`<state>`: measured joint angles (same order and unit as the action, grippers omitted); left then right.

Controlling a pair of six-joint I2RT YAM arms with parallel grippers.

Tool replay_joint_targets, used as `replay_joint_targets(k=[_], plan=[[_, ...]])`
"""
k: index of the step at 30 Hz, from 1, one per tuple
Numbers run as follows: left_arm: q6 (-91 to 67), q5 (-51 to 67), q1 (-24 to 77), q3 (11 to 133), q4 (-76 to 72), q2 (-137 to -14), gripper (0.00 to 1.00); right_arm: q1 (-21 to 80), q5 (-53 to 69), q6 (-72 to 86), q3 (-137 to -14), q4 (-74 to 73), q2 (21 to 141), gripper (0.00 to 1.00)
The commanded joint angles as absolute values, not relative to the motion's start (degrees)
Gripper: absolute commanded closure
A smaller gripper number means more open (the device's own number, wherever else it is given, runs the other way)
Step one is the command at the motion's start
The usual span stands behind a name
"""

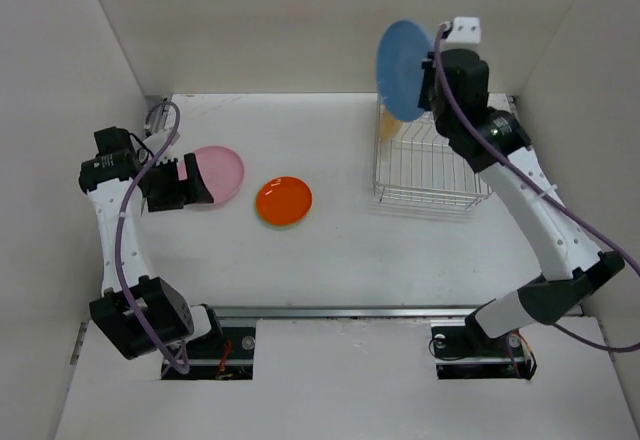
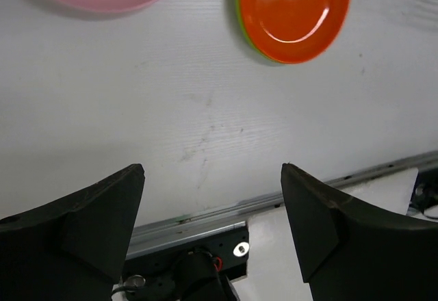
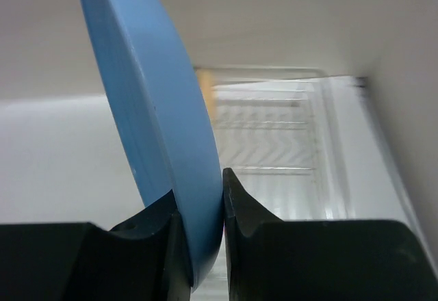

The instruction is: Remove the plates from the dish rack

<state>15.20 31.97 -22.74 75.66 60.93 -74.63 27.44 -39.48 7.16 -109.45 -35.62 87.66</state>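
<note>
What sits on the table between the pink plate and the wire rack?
The orange plate, stacked on a green plate on the table; the top view shows it.

Overhead and low left-wrist views share the orange-red plate point(image 1: 284, 200).

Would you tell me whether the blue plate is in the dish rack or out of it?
Out. The blue plate is held on edge above the dish rack, its rim pinched between the right fingers.
</note>
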Motion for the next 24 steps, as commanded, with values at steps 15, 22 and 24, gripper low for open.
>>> replay_joint_targets(k=[15,22,24], plan=[[20.7,30.7,-10.6,71.2,59.9,-71.5,0.00,47.2,32.7,15.5,-96.8,-2.1,108.4,1.00],[19.9,23.3,-10.6,63.8,55.6,-72.5,0.14,48.3,36.7,16.5,-92.6,2.2,108.9,1.00],[19.1,23.8,-10.6,63.8,54.3,-71.4,0.44,48.3,37.5,16.5,-92.1,2.2,108.9,1.00]])
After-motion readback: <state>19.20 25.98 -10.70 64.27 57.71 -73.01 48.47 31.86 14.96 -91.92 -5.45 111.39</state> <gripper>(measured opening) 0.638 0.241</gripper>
